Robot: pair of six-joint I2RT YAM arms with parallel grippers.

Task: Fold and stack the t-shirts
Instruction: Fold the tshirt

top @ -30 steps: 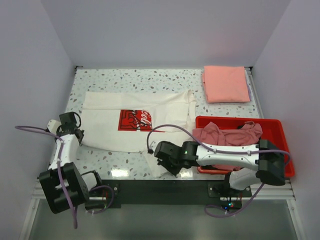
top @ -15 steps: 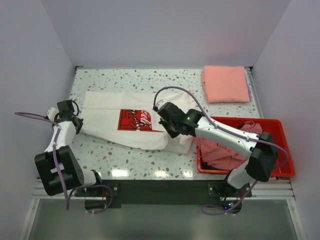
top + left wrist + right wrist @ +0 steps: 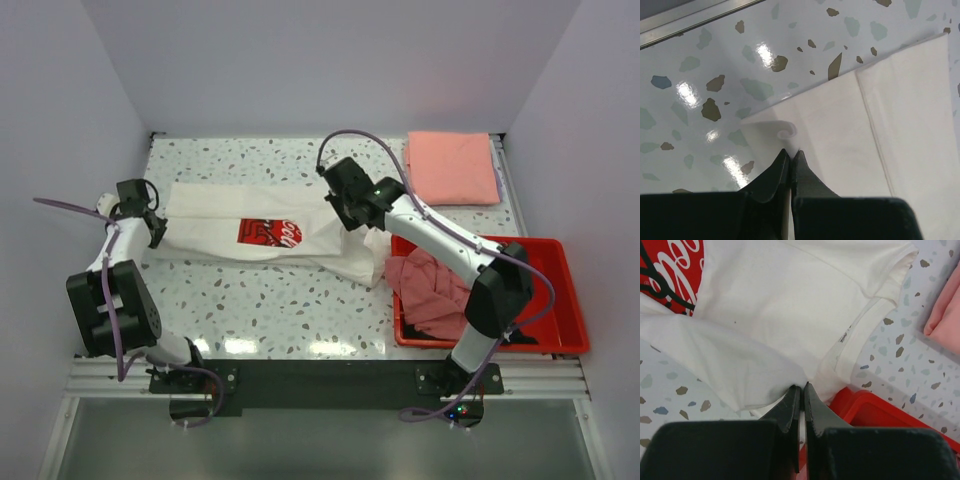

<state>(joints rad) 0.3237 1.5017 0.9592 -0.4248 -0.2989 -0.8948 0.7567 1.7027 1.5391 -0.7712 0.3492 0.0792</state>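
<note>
The white t-shirt (image 3: 215,238) with the red Coca-Cola print (image 3: 270,232) lies across the table, its near edge lifted and being folded toward the back. My left gripper (image 3: 153,230) is shut on the shirt's left edge; the left wrist view shows its tips (image 3: 791,151) pinching the white cloth (image 3: 865,130). My right gripper (image 3: 350,222) is shut on a lifted fold at the shirt's right end. In the right wrist view the jaws (image 3: 801,386) pinch bunched white cloth (image 3: 780,300). A folded salmon-pink t-shirt (image 3: 452,167) lies at the back right.
A red plastic bin (image 3: 555,310) stands at the right front, with a crumpled dusty-pink shirt (image 3: 425,285) in it and spilling over its left rim. The bin's corner (image 3: 865,405) shows just under my right jaws. Grey walls close in the table on three sides.
My right gripper has carried the shirt's near hem from the front edge toward the back, folding it over. My left gripper has moved back along the left edge with its corner.
</note>
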